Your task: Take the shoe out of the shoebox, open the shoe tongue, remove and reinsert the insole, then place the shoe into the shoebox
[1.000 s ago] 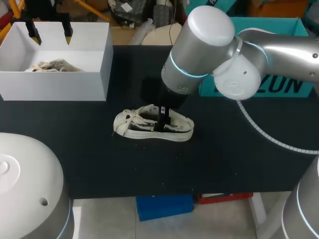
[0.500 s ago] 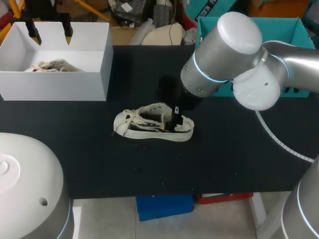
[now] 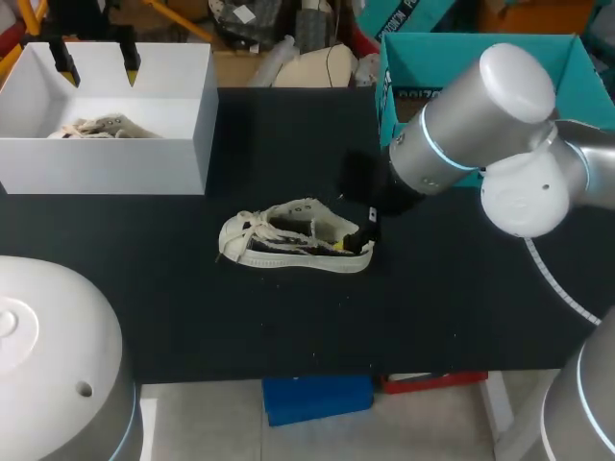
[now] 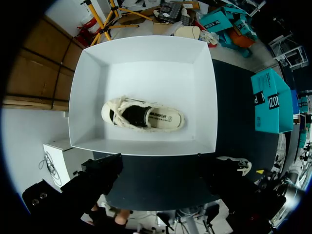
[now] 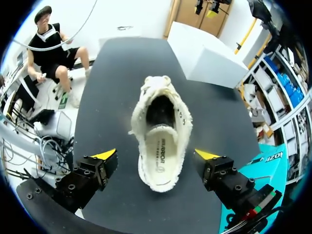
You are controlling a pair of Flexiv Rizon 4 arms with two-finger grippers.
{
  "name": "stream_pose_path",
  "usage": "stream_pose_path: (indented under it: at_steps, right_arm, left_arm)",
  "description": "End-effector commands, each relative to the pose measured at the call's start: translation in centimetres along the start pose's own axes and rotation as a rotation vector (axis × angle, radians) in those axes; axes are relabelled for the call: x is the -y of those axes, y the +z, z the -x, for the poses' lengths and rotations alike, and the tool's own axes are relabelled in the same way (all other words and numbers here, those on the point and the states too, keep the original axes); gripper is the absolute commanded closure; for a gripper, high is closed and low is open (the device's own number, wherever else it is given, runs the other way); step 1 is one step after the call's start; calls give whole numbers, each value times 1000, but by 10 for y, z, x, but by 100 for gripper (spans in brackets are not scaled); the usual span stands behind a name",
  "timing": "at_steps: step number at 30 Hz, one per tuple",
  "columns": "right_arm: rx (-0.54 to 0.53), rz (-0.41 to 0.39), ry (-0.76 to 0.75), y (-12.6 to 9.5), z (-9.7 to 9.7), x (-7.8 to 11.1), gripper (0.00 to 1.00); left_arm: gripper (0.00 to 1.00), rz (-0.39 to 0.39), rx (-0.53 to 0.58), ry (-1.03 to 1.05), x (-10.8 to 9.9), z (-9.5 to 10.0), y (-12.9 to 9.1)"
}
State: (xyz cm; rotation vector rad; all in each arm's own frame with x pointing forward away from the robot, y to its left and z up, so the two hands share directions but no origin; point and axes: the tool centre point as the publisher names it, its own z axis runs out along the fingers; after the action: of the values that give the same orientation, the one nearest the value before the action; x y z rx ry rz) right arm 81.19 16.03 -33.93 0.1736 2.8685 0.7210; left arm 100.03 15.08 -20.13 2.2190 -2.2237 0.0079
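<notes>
Beneath the right jaws, spread wide apart over its heel, a cream canvas low-top shoe (image 5: 161, 141) lies on the black table (image 3: 432, 288). The left jaws, also apart, hang above the white cardboard shoebox (image 3: 106, 165), which holds a second cream shoe (image 4: 144, 115).

a matte black bench (image 3: 192, 317) spans the middle of the head view under even light, with only soft shadows on its top. a teal box (image 3: 461, 48) stands at its far right corner.
</notes>
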Motion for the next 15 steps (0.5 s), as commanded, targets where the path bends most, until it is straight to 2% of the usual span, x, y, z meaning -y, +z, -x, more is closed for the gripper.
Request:
stream_pose_path:
  at_steps: [1,5,9,15]
  right_arm:
    - [-12,71,-1,4,7,16,0]
    - [-10,122,12,10,11,27,0]
    - [6,211,4,16,15,35,0]
    - [-6,323,-1,27,19,40,0]
  left_arm:
    - [0,2,1,-1,0,0,-1]
    - [0,2,1,-1,0,0,-1]
    - [0,2,1,-1,0,0,-1]
    - [0,2,1,-1,0,0,-1]
